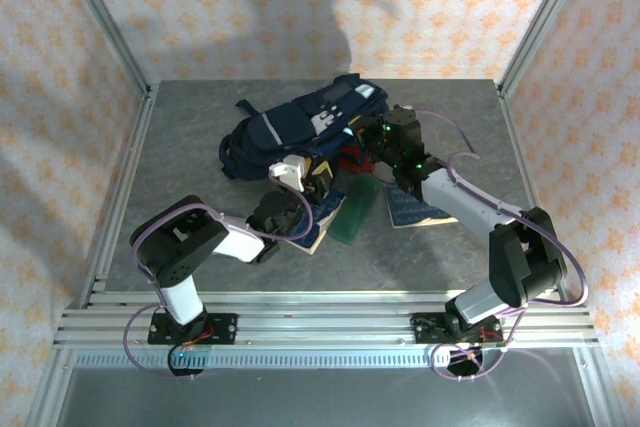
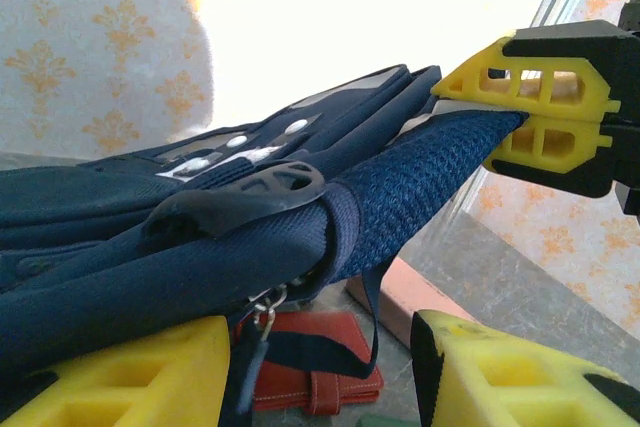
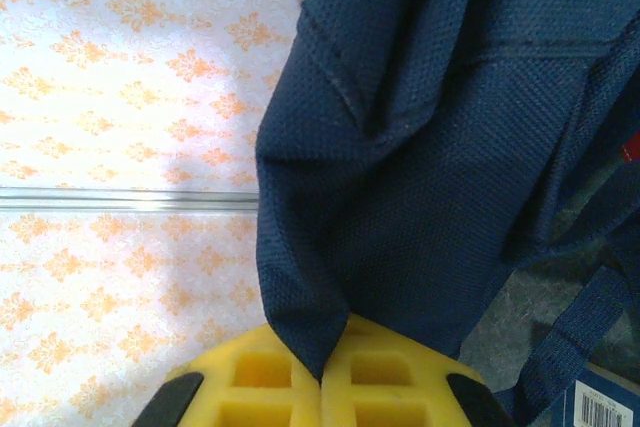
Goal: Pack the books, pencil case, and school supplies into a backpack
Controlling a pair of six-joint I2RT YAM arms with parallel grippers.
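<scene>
Backpack (image 3: 430, 147) pinched by right end effector (image 3: 322, 372), left wrist reveals red wallet (image 2: 320, 372)

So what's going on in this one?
Two robot arms are working on a navy backpack lying on the table. The right gripper is shut on an edge of its fabric, holding it up. The left gripper faces the bag with its jaws apart, holding nothing. A red wallet lies beneath the raised edge, and a blue book and a flat green item lie on the table outside the bag.
</scene>
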